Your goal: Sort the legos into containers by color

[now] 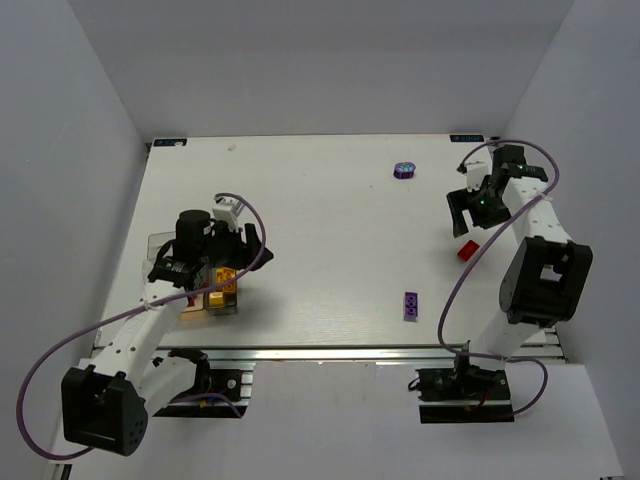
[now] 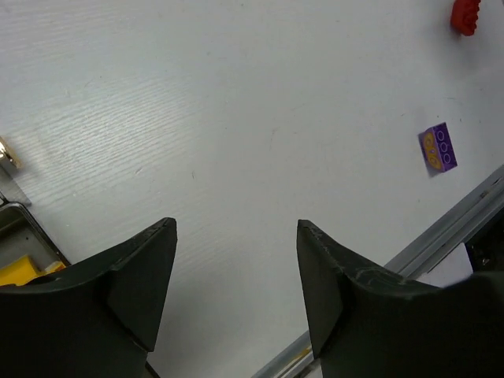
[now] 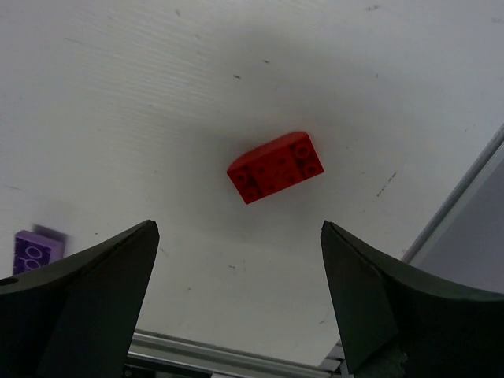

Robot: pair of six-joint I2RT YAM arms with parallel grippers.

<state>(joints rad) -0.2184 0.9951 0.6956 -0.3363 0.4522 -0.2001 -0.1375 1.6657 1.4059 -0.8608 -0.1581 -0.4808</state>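
- The red lego (image 3: 276, 167) lies flat on the worktop (image 3: 157, 94), below and just ahead of the right gripper (image 3: 236, 228). It is roughly centred between the jaws but turned askew to them.
- That gripper is spread wide and holds nothing. Closing on the skewed brick could catch its corners, so it may twist or pop free.
- Coming down too far risks the fingertips scraping the worktop.
- A purple lego (image 3: 31, 250) sits well off to that gripper's left, unlikely to interfere.
- The left gripper (image 2: 236, 224), also wide open and empty, hangs just beside the containers (image 2: 35, 232), which hold a yellow lego (image 2: 20, 273). A delivery there could crowd both arms.
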